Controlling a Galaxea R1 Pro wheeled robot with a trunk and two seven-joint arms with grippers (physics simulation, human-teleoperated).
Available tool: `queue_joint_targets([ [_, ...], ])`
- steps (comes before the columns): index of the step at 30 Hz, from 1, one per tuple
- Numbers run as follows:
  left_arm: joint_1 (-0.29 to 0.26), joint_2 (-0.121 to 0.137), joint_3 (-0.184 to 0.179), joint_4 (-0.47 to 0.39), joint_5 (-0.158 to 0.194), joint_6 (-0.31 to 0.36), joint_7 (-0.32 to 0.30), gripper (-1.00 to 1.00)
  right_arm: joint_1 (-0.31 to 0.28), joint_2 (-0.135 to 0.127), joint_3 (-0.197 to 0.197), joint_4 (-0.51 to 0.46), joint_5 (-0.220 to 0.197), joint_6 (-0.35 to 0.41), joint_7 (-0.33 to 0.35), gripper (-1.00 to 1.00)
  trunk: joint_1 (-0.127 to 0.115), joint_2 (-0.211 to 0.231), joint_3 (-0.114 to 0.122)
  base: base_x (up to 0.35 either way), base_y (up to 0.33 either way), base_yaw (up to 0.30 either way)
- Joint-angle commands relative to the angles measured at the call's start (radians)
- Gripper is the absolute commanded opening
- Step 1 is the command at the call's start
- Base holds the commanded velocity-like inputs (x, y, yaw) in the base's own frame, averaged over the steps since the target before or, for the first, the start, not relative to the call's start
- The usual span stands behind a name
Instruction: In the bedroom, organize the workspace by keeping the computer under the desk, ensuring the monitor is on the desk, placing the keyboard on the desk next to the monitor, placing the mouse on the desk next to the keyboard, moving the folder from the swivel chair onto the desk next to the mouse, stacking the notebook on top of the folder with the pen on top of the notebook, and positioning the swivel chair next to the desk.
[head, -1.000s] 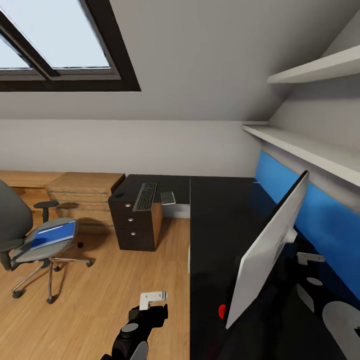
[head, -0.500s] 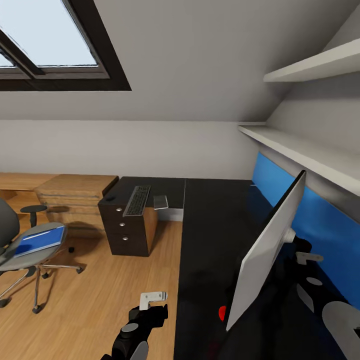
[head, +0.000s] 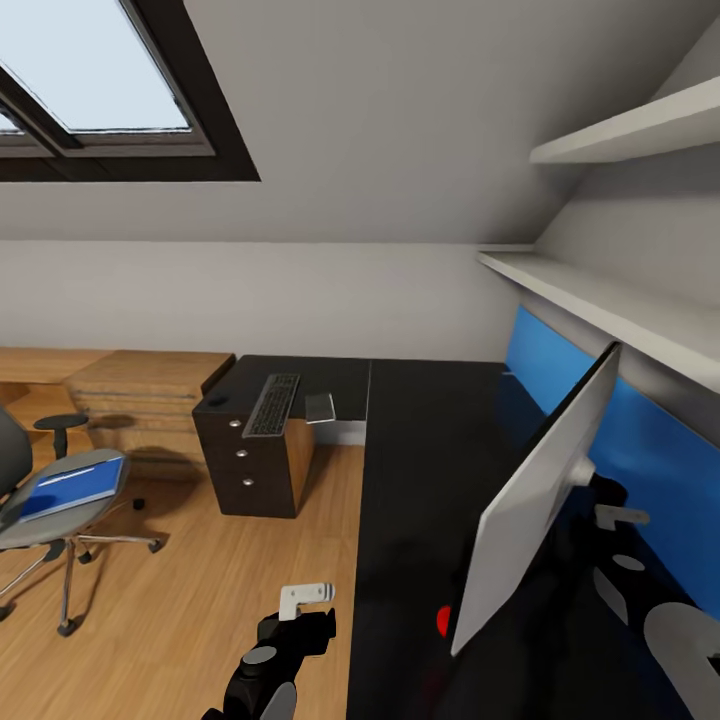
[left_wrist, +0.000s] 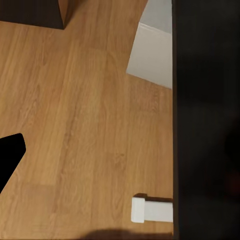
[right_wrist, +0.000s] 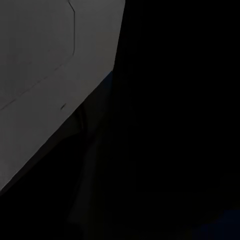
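Several things of the task are in sight at once. The monitor (head: 540, 500) is tilted near the right gripper, over the black desk (head: 420, 470), at its right part, and a pale face of it fills a corner of the right wrist view (right_wrist: 45, 75). The keyboard (head: 273, 404) lies on the far wing of the desk, above the drawer unit (head: 250, 465), with a flat grey object (head: 320, 407) just beside it; I cannot tell if this is the notebook. The blue folder (head: 65, 488) rests on the seat of the swivel chair (head: 45, 505), well apart from the desk.

The folder is probably light, thin and a little flexible, so it may sag or slide on the seat. I think the best hold is at one free edge that sticks out over the seat. The keyboard looks stiff and flat; a grip across its short side seems safer.

The left gripper (head: 305, 600) hangs over the wooden floor (left_wrist: 75, 125) beside the desk edge; whether its fingers are apart or together I cannot tell. The right gripper is near the monitor, and its fingers I cannot judge.
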Motion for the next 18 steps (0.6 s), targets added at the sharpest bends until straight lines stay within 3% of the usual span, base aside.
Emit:
queue_joint_targets([
  [1, -0.001, 0.000, -0.002, -0.001, 0.010, 0.002, 0.009, 1.00, 0.000, 0.000, 0.025, 0.013, -0.009, -0.007, -0.035, -1.00, 0.001, -0.001, -0.002, 0.156, 0.000, 0.000],
  [13, -0.001, 0.000, 0.000, 0.001, 0.014, 0.003, 0.009, 1.00, 0.000, 0.000, 0.025, 0.013, -0.009, -0.007, -0.036, -1.00, 0.001, -0.001, -0.002, 0.014, 0.000, 0.000],
  [18, -0.001, 0.000, -0.001, 0.001, 0.013, 0.003, 0.009, 1.00, 0.000, 0.000, 0.025, 0.013, -0.009, -0.007, -0.036, -1.00, 0.001, -0.001, -0.002, 0.155, 0.000, 0.000],
])
